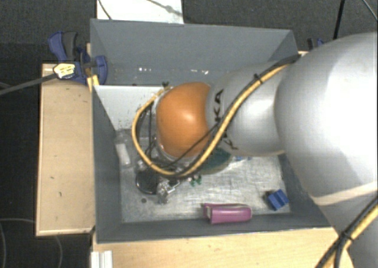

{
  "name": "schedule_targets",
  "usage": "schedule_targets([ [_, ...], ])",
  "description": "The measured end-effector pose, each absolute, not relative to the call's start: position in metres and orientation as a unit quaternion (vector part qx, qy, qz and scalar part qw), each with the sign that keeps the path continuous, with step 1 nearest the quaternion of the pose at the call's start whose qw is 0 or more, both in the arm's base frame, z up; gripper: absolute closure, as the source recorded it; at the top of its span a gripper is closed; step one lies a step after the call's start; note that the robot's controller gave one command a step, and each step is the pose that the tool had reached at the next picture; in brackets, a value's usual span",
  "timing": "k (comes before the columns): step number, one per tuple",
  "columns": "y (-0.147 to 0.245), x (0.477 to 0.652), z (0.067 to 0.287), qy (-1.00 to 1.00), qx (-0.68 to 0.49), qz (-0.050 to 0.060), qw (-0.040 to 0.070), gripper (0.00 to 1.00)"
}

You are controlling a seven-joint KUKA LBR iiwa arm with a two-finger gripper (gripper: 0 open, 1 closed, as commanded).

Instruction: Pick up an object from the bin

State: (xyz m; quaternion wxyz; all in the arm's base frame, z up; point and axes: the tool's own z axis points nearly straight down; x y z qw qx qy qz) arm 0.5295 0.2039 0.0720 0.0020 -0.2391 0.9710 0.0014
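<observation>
My gripper (149,182) is low in the left part of the bin, its dark body showing under the orange cover and close to the floor. Just left of it, against the left wall, lies a small clear whitish piece (123,154). A small green bit (195,180) rests on the floor to the gripper's right. Partly hidden under the arm is a dark green thing (223,158). What sits directly beneath the gripper is hidden.
A purple oblong thing (227,213) lies along the front wall. A small blue block (276,199) sits at the front right. The arm and its cables cover the bin's middle and right.
</observation>
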Motion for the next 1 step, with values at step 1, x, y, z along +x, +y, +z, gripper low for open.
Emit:
schedule_targets([
  [1, 0.2027, 0.5442, 0.2302, 0.975, -0.221, 0.001, 0.005, 1.00],
])
